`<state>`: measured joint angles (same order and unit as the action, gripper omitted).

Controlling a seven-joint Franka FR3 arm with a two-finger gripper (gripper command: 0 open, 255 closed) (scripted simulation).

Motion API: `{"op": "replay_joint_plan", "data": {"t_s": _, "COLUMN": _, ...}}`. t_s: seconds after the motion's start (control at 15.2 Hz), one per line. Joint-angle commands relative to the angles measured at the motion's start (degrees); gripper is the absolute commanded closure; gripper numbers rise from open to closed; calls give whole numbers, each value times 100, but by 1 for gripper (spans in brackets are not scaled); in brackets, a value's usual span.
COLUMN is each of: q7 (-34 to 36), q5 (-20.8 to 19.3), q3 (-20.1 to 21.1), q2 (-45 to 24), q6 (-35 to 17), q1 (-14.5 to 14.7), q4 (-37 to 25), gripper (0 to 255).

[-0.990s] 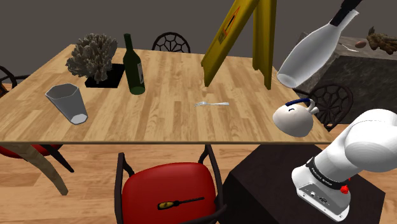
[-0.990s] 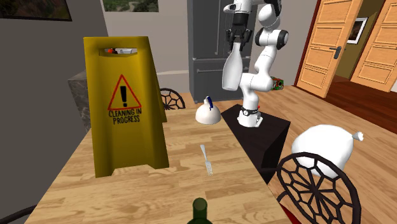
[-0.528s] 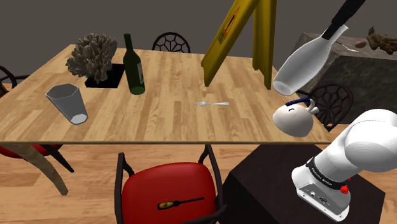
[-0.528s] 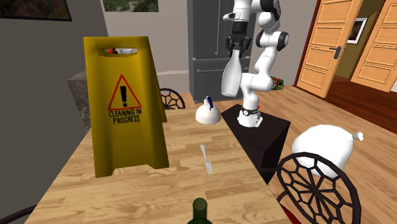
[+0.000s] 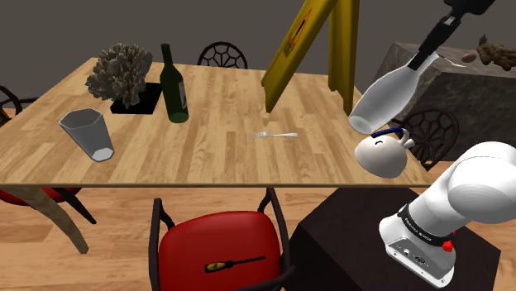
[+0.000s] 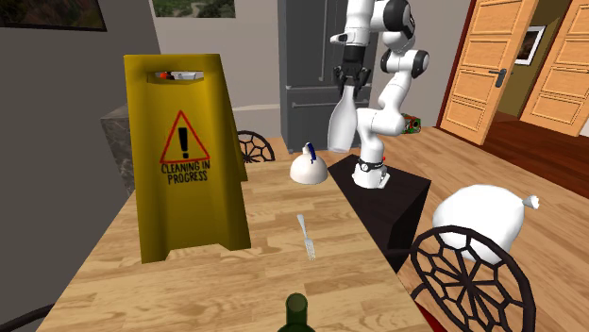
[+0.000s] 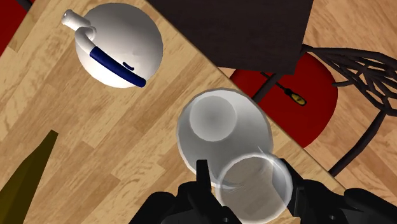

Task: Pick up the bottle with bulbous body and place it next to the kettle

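Note:
A pale grey bottle (image 5: 385,97) with a wide rounded body and slim neck hangs in the air, tilted in the shoulder view. My gripper (image 5: 433,38) is shut on its neck. The bottle's base hovers just above the white dome-shaped kettle (image 5: 380,155) with a blue handle, at the wooden table's (image 5: 215,140) near corner. In the second exterior view the bottle (image 6: 342,123) hangs upright under the gripper (image 6: 347,79), behind the kettle (image 6: 309,169). Along the gripper (image 7: 247,182), the bottle (image 7: 222,130) is clasped between both fingers, beside the kettle (image 7: 118,44).
A yellow cleaning sign (image 5: 314,41) stands on the table by the kettle. A fork (image 5: 274,134), a green wine bottle (image 5: 173,85), a grey cup (image 5: 88,132) and a coral ornament (image 5: 121,73) lie further along. A red chair (image 5: 219,248) is tucked at the front edge, beside the black stand (image 5: 347,227).
The gripper has come down with the bottle, whose base has dropped toward the kettle and shifted slightly to the shoulder view's left. Everything on the table has stayed put.

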<state>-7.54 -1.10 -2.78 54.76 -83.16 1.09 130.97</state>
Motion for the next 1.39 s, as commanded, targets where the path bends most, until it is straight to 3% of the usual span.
{"op": "replay_joint_plan", "data": {"t_s": 0.0, "q7": 11, "q5": 4, "q3": 8, "q2": 76, "q6": -138, "q1": -1, "q4": 210, "gripper": 255}}
{"op": "replay_joint_plan", "data": {"t_s": 1.32, "q7": -3, "q5": -47, "q3": -37, "q2": 723, "q6": -1368, "q1": -42, "q4": 2088, "gripper": 255}}
